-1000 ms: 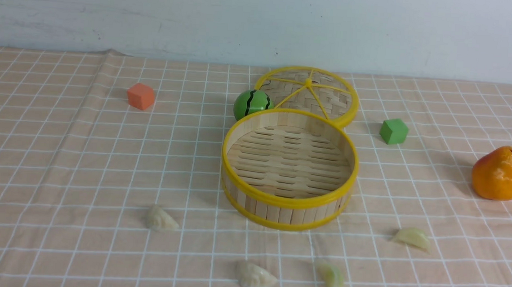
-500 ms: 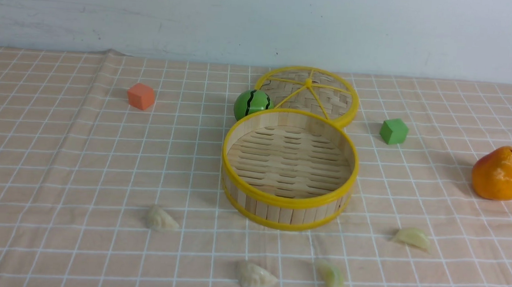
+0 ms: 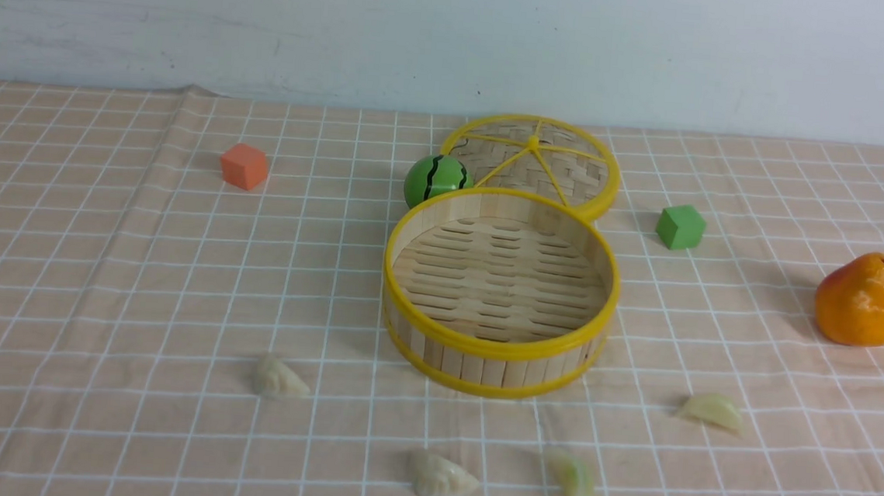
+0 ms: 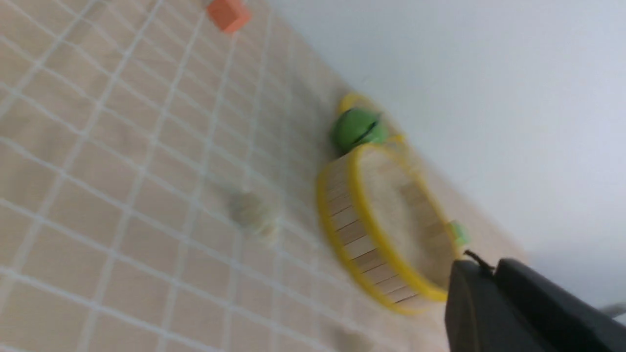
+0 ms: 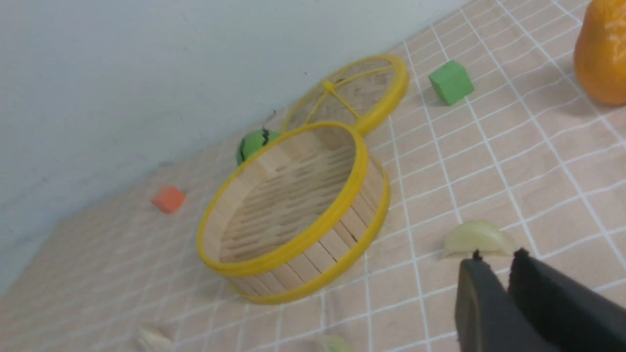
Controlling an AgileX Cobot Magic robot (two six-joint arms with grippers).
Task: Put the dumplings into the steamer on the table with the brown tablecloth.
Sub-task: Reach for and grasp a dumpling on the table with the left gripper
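4 dumplings (image 3: 277, 378) lie on the cloth-covered counter (image 3: 99, 255), all outside the empty steamer (image 3: 493, 350), which has a slatted bamboo floor and a yellow rim.
Left wrist: left claw (image 4: 481, 274) closed, empty; view blurred.
Right wrist: right claw (image 5: 499, 256) narrow, empty, near a waxy crescent dumpling (image 5: 479, 238). Widen first, then pinch across the pleats.

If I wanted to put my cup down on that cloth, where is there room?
The widest bare cloth is left of the steamer, between the orange cube and the left dumpling. A smaller patch lies between steamer, green cube and pear. Behind the steamer, ball and lid crowd together.
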